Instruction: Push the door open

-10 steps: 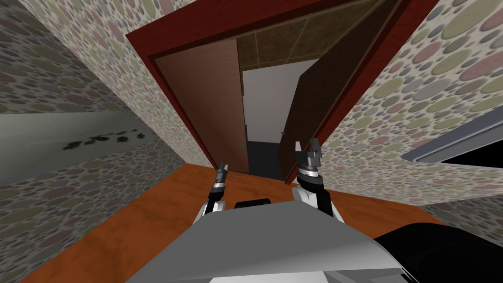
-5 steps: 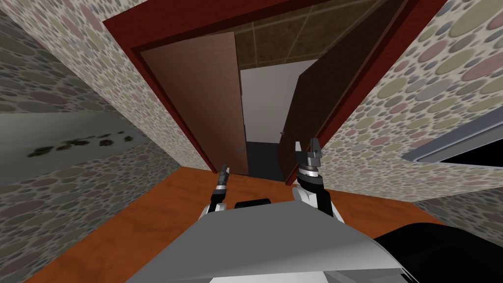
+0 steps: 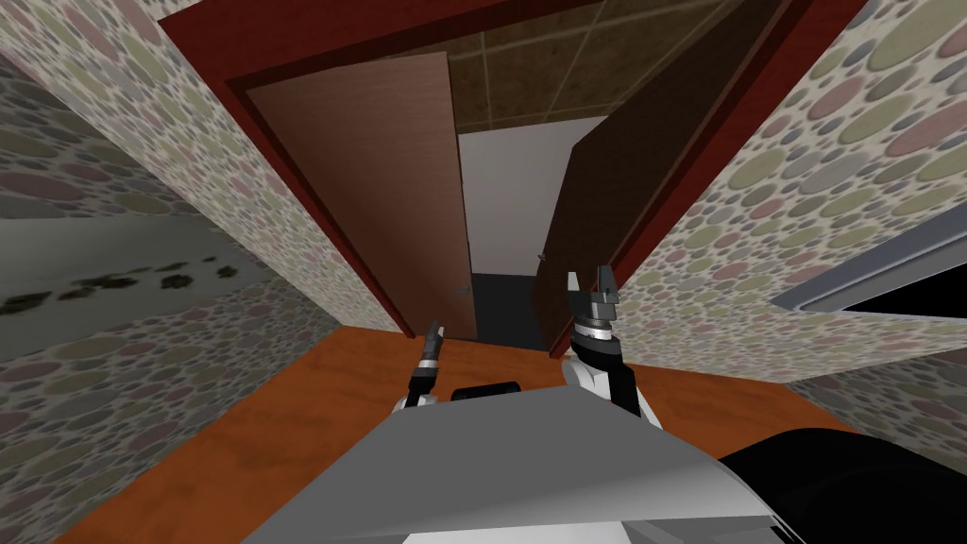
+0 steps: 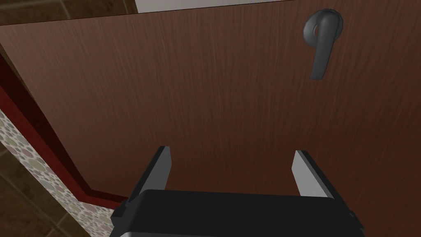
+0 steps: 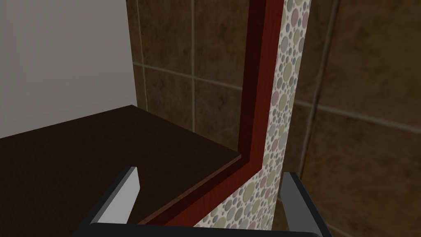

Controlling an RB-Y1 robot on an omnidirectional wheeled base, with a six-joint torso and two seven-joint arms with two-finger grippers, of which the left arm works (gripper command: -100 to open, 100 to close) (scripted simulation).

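Observation:
A double door stands in a dark red frame [image 3: 300, 189]. Its left leaf [image 3: 378, 189] is brown and nearly in line with the frame. Its right leaf [image 3: 595, 208] is darker and swung away from me. My left gripper [image 3: 433, 332] is open close before the left leaf [image 4: 205, 82], low on it, with the dark lever handle [image 4: 322, 45] off to one side of its fingers; left gripper [image 4: 231, 151] holds nothing. My right gripper [image 3: 589, 281] is open by the right jamb. In the right wrist view the right gripper [image 5: 209, 172] faces the frame [image 5: 257, 82] and the right leaf [image 5: 82, 164].
Pebble-patterned walls [image 3: 755, 189] close in on both sides of the doorway. The floor [image 3: 283, 416] before it is orange-brown. Between the leaves a gap shows a white wall [image 3: 515, 198] and brown tiles [image 3: 529, 76]. A grey-framed black opening [image 3: 897, 283] sits at the right.
My view has drawn closer to the doorway, which looks larger. The left gripper has edged down and rightward in my view. The right arm has held still.

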